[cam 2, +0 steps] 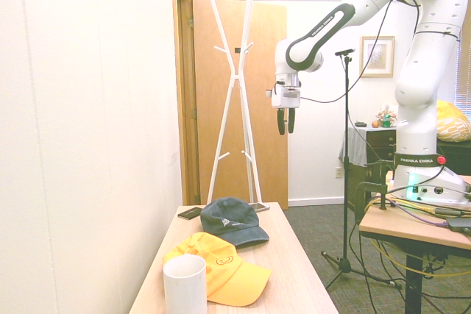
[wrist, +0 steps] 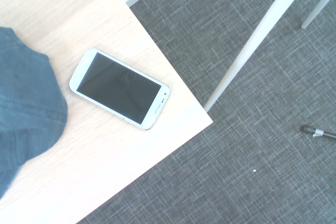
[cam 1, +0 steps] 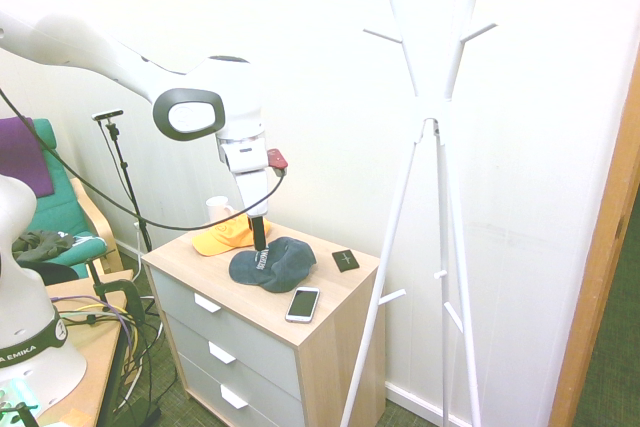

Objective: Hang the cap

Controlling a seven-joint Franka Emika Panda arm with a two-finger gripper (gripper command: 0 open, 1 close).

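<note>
1. Navy fabric, with small white lettering on the front: belongs to the cap, lying on the light wood top of the dresser, brim turned toward the drawer side. Not on the rack.
2. Gripper: points straight down, well above the level of the dresser top. With jaws parted, grasps nothing; apart from the cap, as shown in the second exterior view.
3. Arm: reaches across from the robot's base to carry the gripper.
4. Yellow cap: lies just beside the navy one on the same top, brim also toward the drawer side.
5. Mug: stands upright beside the yellow cap, white and plain.
6. Phone: lies screen up near the corner of the top, white around a dark screen. In the wrist view, shows whole, with part of the navy cap near it.
7. Black item: lies flat near the wall-side edge, small and thin; too small to identify surely.
8. Rack: stands upright on the floor beyond the phone's end of the dresser, white, with slanting legs and short pegs at upper and lower levels.
9. Door: rises behind the rack in the second exterior view, in brown wood.
10. Chair: stands across the room, green, with a purple cloth over the back.
</note>
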